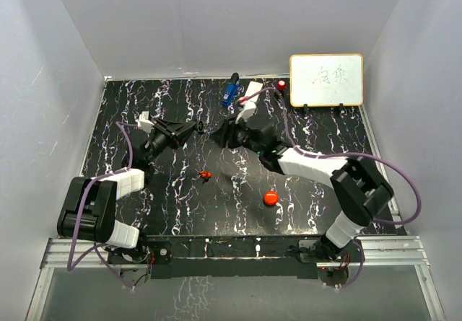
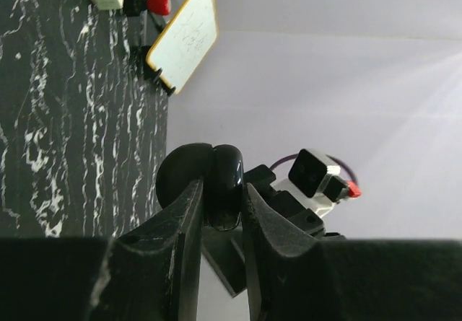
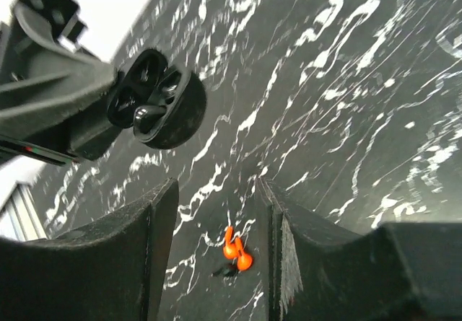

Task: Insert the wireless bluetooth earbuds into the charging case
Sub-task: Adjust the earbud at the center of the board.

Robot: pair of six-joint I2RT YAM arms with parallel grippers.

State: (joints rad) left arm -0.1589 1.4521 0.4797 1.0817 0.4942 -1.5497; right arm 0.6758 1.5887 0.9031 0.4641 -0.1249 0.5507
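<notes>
My left gripper (image 1: 190,128) is shut on the black round charging case (image 1: 198,128) and holds it above the table's middle. The left wrist view shows the case edge-on (image 2: 220,180) between the fingers (image 2: 184,220). In the right wrist view the case (image 3: 157,99) faces the camera with its cavities open. Whether an earbud lies inside I cannot tell. The earbuds (image 1: 206,174) lie on the table as a tiny red-orange and black cluster (image 3: 235,249). My right gripper (image 1: 219,135) is open and empty, raised beside the case, and the cluster shows far below between its fingers (image 3: 213,191).
A red round puck (image 1: 271,198) lies on the table front right of the earbuds. At the back edge stand a whiteboard (image 1: 326,80), a white box (image 1: 253,90), a blue object (image 1: 230,91) and a red-and-black item (image 1: 280,86).
</notes>
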